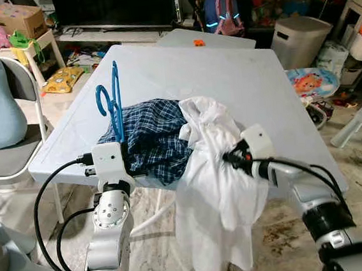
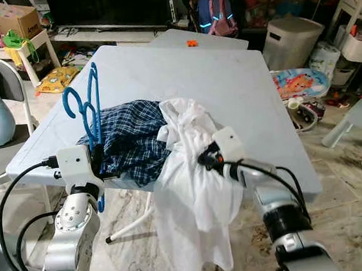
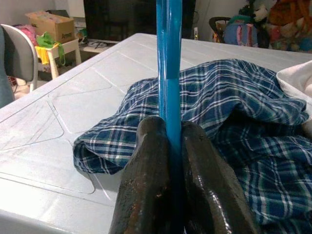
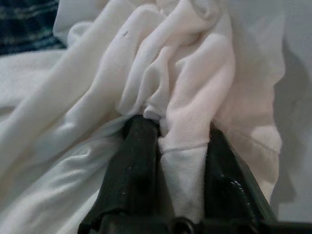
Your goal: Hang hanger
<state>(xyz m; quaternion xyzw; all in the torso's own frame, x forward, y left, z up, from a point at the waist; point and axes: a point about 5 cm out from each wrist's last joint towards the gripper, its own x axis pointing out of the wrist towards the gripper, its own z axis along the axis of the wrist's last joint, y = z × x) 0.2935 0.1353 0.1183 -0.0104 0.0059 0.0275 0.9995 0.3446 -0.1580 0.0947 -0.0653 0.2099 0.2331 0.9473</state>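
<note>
Left gripper clamps upright blue hanger | right gripper pinches white shirt (draped off table)

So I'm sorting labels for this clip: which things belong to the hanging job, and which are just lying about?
Job:
blue hanger, clamped in left gripper
white garment, pinched by right gripper

Lying about:
plaid shirt on the table
cardboard box
backpack
grey chair

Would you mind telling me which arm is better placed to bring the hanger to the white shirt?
The left: its tool is shut on the blue hanger, held upright beside the white shirt that the right tool grips.
</note>
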